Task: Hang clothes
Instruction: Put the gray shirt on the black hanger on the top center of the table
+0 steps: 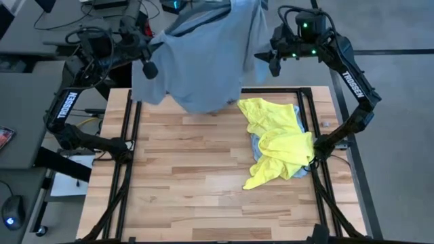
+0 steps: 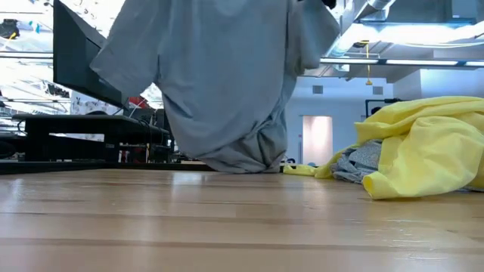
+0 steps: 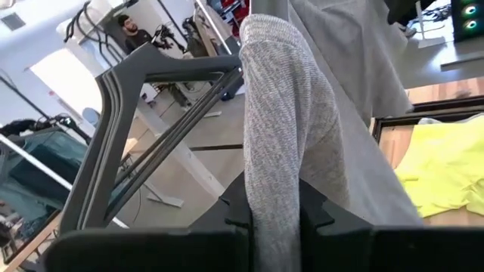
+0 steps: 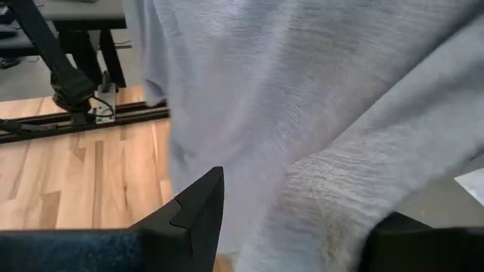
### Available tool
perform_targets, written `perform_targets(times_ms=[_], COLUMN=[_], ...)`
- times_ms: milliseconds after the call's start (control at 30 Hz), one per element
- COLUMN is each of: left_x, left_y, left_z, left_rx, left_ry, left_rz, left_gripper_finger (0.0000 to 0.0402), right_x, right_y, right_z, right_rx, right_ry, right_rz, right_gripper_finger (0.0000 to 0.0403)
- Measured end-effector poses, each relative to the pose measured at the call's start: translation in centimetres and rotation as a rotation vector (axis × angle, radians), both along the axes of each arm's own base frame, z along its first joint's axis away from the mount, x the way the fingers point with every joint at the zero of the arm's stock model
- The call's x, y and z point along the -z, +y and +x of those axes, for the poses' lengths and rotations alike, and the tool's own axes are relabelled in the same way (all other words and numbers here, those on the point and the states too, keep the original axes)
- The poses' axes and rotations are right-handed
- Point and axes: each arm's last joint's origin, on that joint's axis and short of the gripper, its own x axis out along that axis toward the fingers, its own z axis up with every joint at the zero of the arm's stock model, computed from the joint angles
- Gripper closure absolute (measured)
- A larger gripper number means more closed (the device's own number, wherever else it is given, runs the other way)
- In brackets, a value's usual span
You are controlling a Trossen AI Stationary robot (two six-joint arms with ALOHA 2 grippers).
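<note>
My left gripper point(image 3: 276, 219) is clamped on a fold of the grey T-shirt point(image 1: 203, 57), the knit fabric pinched tight between my two dark fingers point(image 3: 321, 215) and rising straight up out of them. My right gripper point(image 4: 295, 227) has its jaws standing apart with the same grey cloth draped across the gap between them; I cannot tell whether it grips the fabric or merely lies under it. Just behind my left fingers stands a black triangular frame point(image 3: 144, 128), its top corner near the gathered cloth. Seen from above, both my arms reach to the far edge of the table point(image 1: 203, 183), left gripper at the shirt's left side, right gripper at its right, and the grey T-shirt hangs spread between them, its lower hem just touching the wooden top at the far end. Farther out, on the right half of the table, the neon-yellow T-shirt point(image 1: 278, 142) lies crumpled in a heap, with a bit of pale light-blue shirt point(image 2: 361, 162) showing from beneath it. Beyond the table, a person point(image 3: 136, 32) shows in the room.
</note>
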Motion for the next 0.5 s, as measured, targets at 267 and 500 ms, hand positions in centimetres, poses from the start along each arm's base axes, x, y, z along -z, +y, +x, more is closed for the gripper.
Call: perform_targets(times_ms=[267, 500], left_x=[-1.5, -0.7], left_y=[-0.4, -0.1], left_z=[-0.1, 0.1], left_rx=[0.072, 0.082], left_ry=[-0.092, -0.043], left_rz=[0.119, 0.067], left_gripper_finger=[0.0384, 0.0384], right_x=[-1.4, -4.3], right_y=[0.3, 1.8], right_z=[-1.3, -3.2], right_rx=[0.015, 0.029], right_ry=[-0.059, -0.209], right_rz=[-0.09, -0.24], right_gripper_finger=[0.0243, 0.0243])
